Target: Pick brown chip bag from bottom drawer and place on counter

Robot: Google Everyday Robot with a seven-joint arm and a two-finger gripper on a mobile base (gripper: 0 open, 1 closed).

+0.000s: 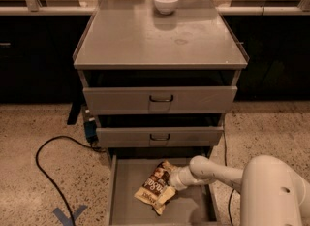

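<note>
One relation mattered: the brown chip bag [152, 189] lay flat on the floor of the open bottom drawer [191, 206], its long axis slanting from far-right to near-left. My gripper [171, 182] came at its right-hand long edge from the side. Whether the gripper was clamped on the bag, I could not tell. The counter [145, 40] stood well above.
</note>
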